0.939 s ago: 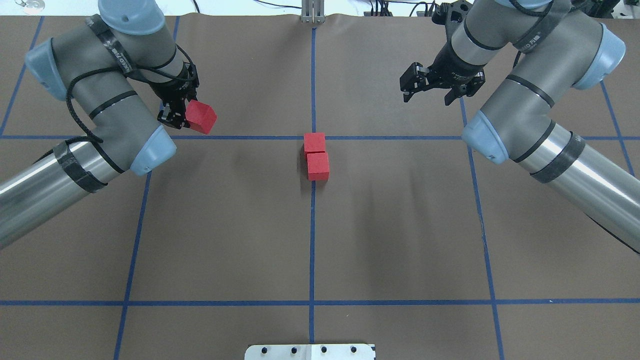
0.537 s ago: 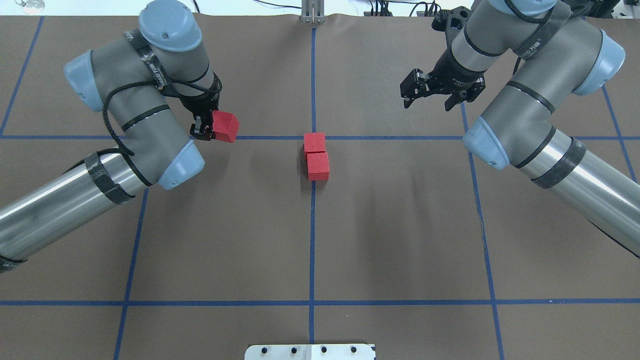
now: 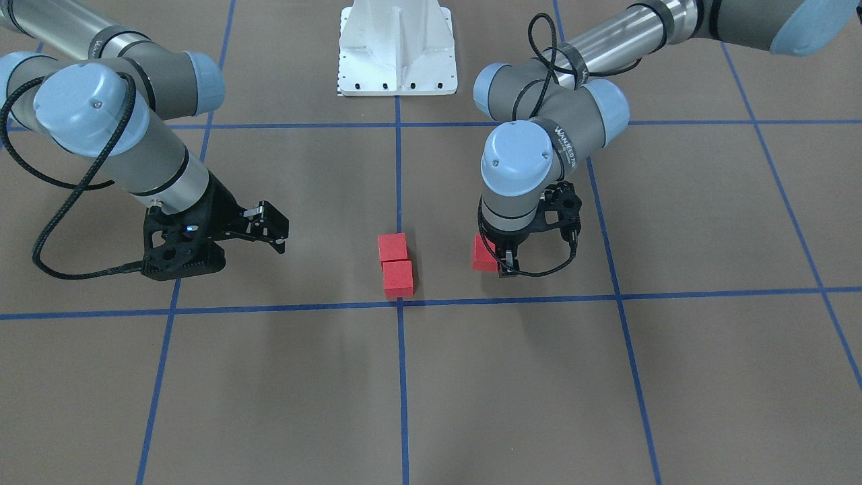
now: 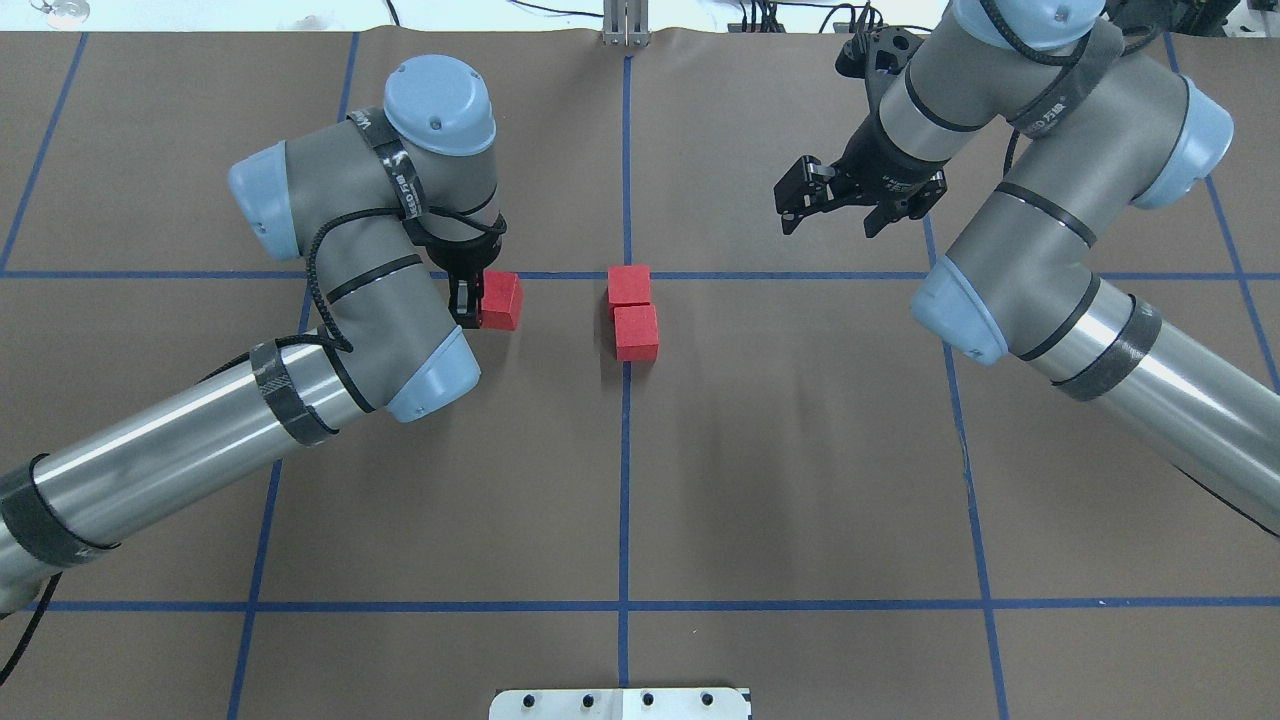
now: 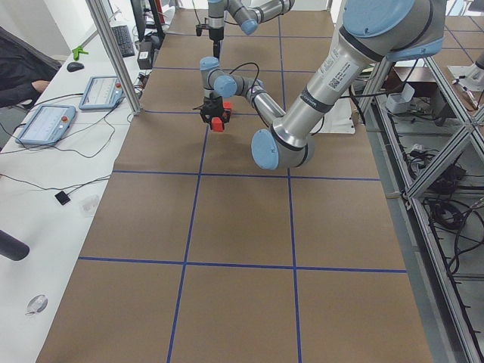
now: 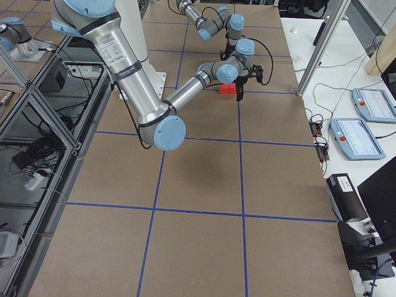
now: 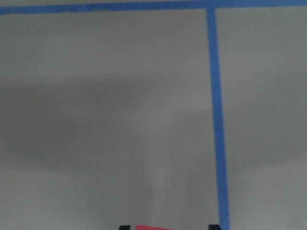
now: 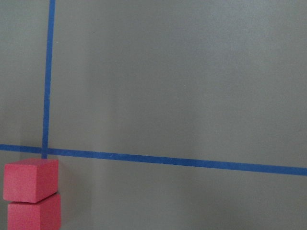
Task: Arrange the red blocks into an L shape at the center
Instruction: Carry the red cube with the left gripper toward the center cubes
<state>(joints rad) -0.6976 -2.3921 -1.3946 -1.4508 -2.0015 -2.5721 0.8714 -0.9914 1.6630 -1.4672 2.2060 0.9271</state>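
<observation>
Two red blocks (image 4: 629, 284) (image 4: 636, 332) lie touching in a short line just on the robot's side of the center tape crossing (image 4: 627, 275). They also show in the front view (image 3: 392, 247) (image 3: 398, 278) and in the right wrist view (image 8: 31, 179). My left gripper (image 4: 478, 300) is shut on the third red block (image 4: 499, 300) and holds it low, to the left of the pair and apart from it. In the front view this block (image 3: 483, 252) is right of the pair. My right gripper (image 4: 828, 215) is open and empty, beyond the crossing to the right.
The brown floor has a grid of blue tape lines. A white mounting plate (image 4: 620, 703) sits at the robot-side edge. Operator tablets (image 5: 45, 125) lie on a white side table beyond the far edge. My left arm's wrist (image 4: 430, 365) hangs close beside the held block.
My left arm has swung right toward the center, carrying the red block from the left grid square to just left of the pair. The right gripper has shifted slightly left, still open.
</observation>
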